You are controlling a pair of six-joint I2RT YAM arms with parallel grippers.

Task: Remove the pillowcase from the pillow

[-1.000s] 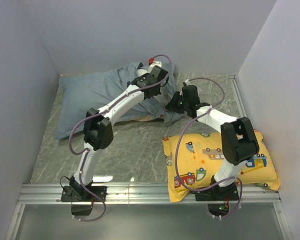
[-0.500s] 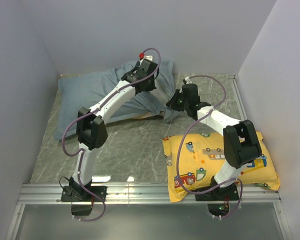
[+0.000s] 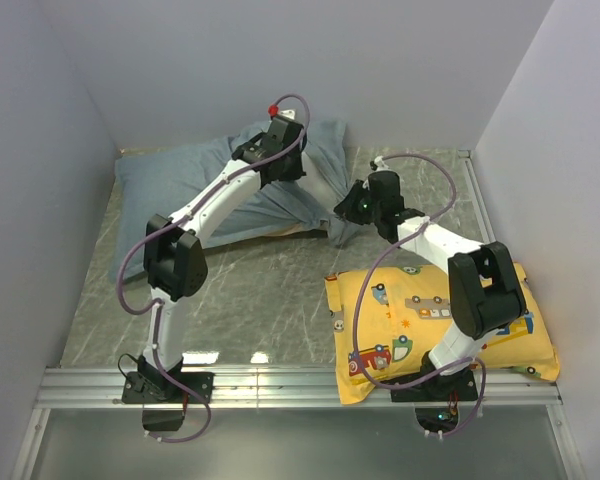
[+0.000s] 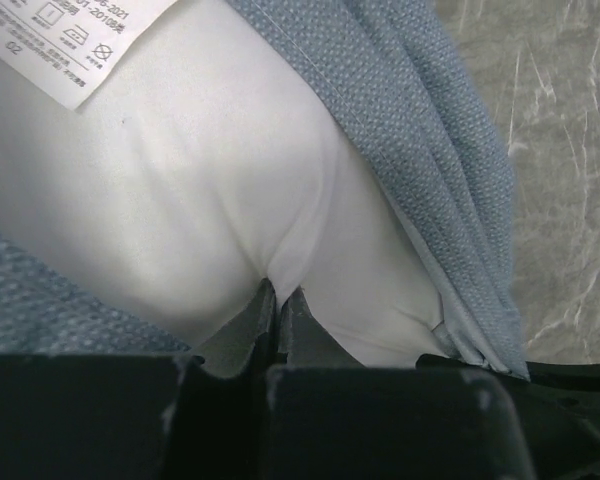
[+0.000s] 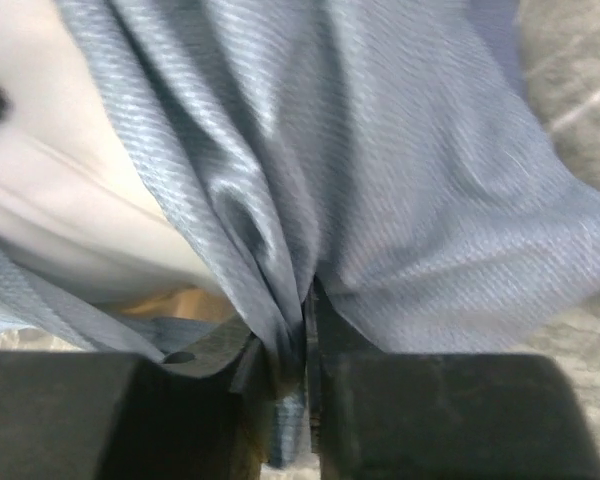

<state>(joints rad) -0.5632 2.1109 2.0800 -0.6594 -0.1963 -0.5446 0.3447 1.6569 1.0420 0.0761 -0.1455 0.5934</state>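
The blue-grey pillowcase (image 3: 180,185) lies at the back of the table, still around most of the white pillow (image 4: 180,180). My left gripper (image 3: 285,172) is shut on a pinch of the pillow's white cloth (image 4: 280,275) at the case's open end; a care label (image 4: 60,30) shows on the pillow. My right gripper (image 3: 348,212) is shut on a bunched fold of the pillowcase (image 5: 380,150) at its right end. White pillow cloth (image 5: 50,190) shows beside that fold.
The yellow cartoon-vehicle pillow (image 3: 440,320) lies at the front right, under my right arm's base. Grey walls close in the left, back and right. A metal rail (image 3: 300,385) runs along the near edge. The marbled tabletop (image 3: 270,290) lies between the pillows.
My left gripper has moved back and to the left with the pillow cloth in it, its elbow swinging left. My right gripper has stayed about where it was, holding the pillowcase.
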